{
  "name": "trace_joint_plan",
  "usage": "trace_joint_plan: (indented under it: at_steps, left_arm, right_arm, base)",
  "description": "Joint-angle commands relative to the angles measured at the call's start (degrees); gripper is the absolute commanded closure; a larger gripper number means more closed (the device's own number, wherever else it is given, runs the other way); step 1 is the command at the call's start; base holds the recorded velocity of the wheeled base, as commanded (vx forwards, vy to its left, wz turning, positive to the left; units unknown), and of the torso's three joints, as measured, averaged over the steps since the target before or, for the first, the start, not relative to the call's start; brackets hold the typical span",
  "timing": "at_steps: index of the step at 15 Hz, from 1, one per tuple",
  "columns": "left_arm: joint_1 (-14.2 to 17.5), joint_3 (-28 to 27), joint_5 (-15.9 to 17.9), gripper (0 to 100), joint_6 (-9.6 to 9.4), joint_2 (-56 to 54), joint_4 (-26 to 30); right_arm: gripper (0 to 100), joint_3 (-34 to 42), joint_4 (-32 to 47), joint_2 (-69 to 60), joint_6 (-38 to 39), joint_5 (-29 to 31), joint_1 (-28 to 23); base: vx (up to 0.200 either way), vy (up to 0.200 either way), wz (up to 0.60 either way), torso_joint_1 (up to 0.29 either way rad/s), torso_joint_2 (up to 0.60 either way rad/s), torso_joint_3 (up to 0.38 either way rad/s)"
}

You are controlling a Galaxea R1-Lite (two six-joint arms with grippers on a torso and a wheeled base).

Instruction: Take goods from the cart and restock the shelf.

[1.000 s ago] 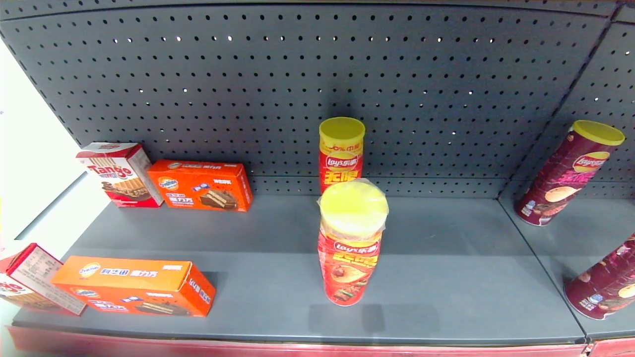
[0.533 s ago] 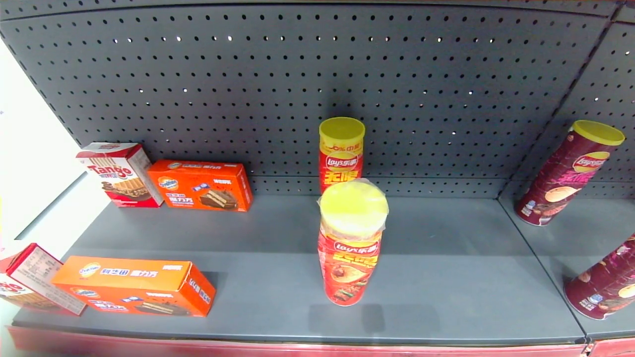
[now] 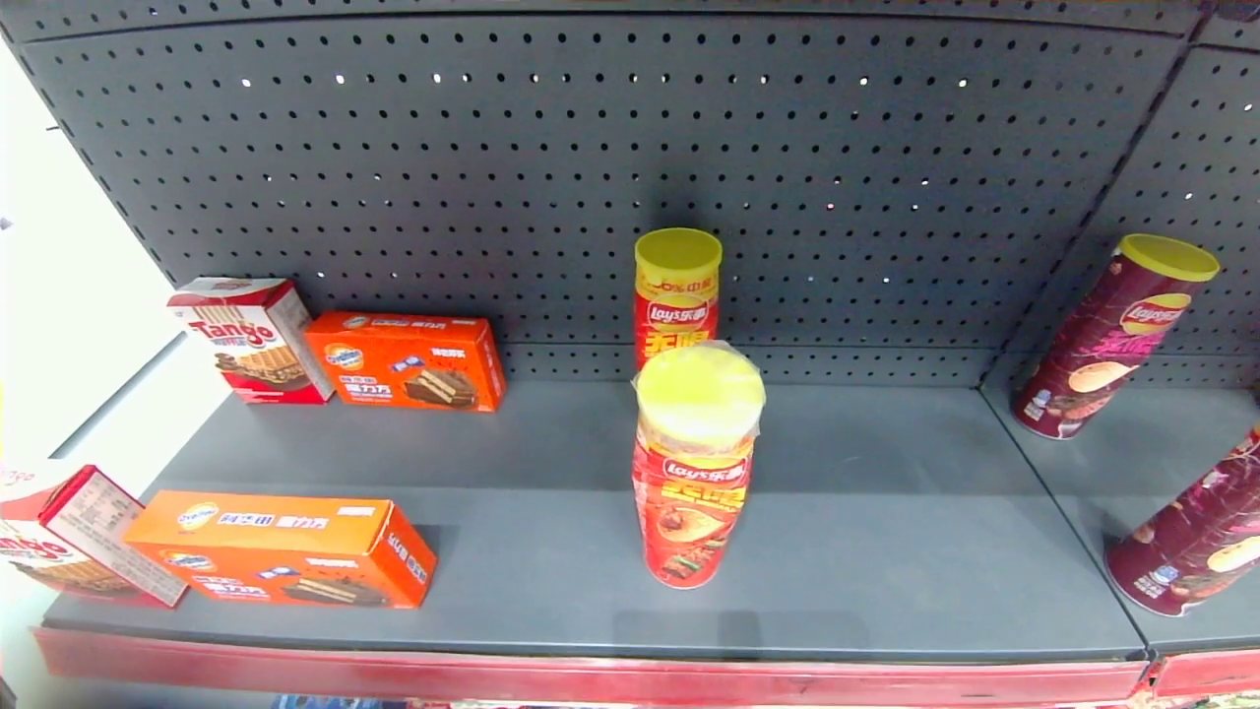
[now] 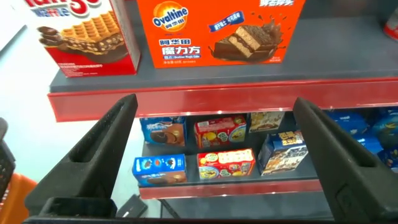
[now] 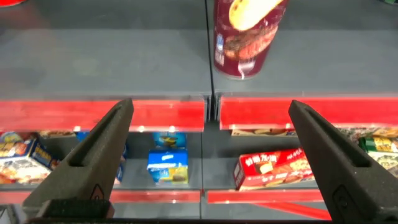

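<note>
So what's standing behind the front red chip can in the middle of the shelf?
A second red chip can with a yellow lid stands upright behind the front can, before the pegboard. Its lower part is covered by the front can's lid.

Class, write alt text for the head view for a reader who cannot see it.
A grey shelf with a pegboard back holds two upright red crisp tubes mid-shelf, one behind the other; biscuit boxes sit left, maroon tubes right.

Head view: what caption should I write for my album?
A red chip can stands on the grey shelf between orange boxes and maroon cans.
</note>
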State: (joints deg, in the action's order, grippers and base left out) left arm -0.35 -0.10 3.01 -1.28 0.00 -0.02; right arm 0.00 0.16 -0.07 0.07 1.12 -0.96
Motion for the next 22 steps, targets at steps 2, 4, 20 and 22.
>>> trace_joint_plan:
  at_steps: [2, 4, 20, 22]
  left_arm:
    - [0.0, -0.1, 0.1, 0, -0.21, 0.0, 0.0]
    - [0.0, 0.0, 0.1, 0, -0.21, 0.0, 0.0]
    - [0.0, 0.0, 0.0, 0, 0.05, 0.0, 0.0]
    - [0.0, 0.0, 0.0, 0, 0.05, 0.0, 0.0]
  right_arm:
    - [0, 0.0, 0.0, 0.1, 0.0, 0.0, 0.0]
    - [0, 0.0, 0.0, 0.1, 0.0, 0.0, 0.0]
    - [0, 0.0, 0.0, 0.1, -0.1, 0.0, 0.0]
    - [0, 0.0, 0.0, 0.1, -0.1, 0.0, 0.0]
  base:
    - [0.000, 0.000, 0.00, 0.000, 0.00, 0.000]
    - [0.000, 0.000, 0.00, 0.000, 0.00, 0.000]
    - [-0.025, 0.000, 0.00, 0.000, 0.00, 0.000]
    - [0.000, 0.000, 0.00, 0.000, 0.00, 0.000]
